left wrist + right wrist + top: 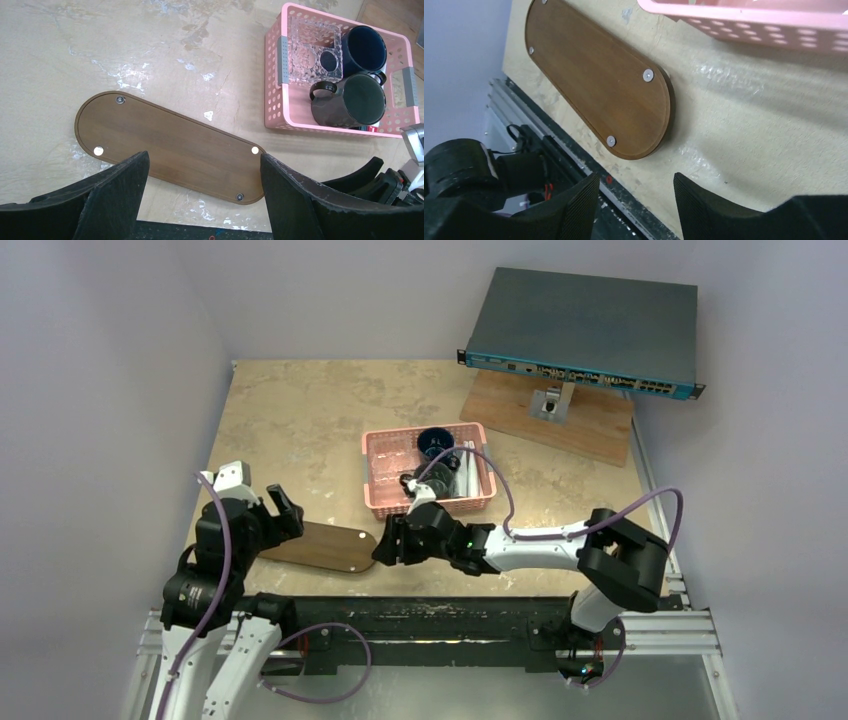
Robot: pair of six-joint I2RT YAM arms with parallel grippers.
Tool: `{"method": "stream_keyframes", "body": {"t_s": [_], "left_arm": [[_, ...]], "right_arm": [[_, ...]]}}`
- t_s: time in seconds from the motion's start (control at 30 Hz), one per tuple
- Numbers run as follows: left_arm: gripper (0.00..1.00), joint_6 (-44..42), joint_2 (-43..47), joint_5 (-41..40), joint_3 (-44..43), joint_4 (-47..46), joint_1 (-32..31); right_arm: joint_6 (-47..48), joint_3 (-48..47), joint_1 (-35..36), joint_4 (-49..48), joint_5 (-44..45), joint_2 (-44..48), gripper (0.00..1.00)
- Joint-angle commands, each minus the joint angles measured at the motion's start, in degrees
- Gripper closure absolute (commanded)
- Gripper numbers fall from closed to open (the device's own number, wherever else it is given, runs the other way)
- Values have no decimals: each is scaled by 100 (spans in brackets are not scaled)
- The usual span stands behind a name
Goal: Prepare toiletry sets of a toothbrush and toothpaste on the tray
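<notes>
The tray (320, 548) is a dark brown wooden oblong with small round studs near its ends. It lies bare near the table's front edge, between the two arms. In the left wrist view the tray (170, 142) lies just beyond my left gripper (203, 165). That gripper is open with nothing between its fingers. My right gripper (636, 185) is also open and empty, hovering off the rounded right end of the tray (599, 90). From above, the left gripper (287, 508) and right gripper (381, 543) flank the tray. No toothbrush or toothpaste shows on the tray.
A pink perforated basket (372, 475) stands behind the tray, holding two dark mugs (357, 100) and a clear glass-like holder (312, 47). A network switch (580, 330) sits on a wooden board at the back right. A black rail (430, 620) runs along the near edge.
</notes>
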State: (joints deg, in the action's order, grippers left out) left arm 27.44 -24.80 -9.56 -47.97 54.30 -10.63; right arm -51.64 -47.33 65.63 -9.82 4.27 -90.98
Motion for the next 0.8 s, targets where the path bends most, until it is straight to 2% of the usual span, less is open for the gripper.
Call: {"method": "stream_keyframes", "body": {"t_s": [0.0, 0.37, 0.77], "left_arm": [[19, 11, 66, 94, 13, -194, -65], [18, -1, 107, 121, 15, -203, -175], [18, -20, 107, 112, 11, -209, -211]], "right_arm": [[-809, 400, 12, -1372, -356, 92, 40], [-1963, 1197, -45, -3805, -617, -846, 41], [-2376, 1383, -108, -5203, -512, -1784, 42]]}}
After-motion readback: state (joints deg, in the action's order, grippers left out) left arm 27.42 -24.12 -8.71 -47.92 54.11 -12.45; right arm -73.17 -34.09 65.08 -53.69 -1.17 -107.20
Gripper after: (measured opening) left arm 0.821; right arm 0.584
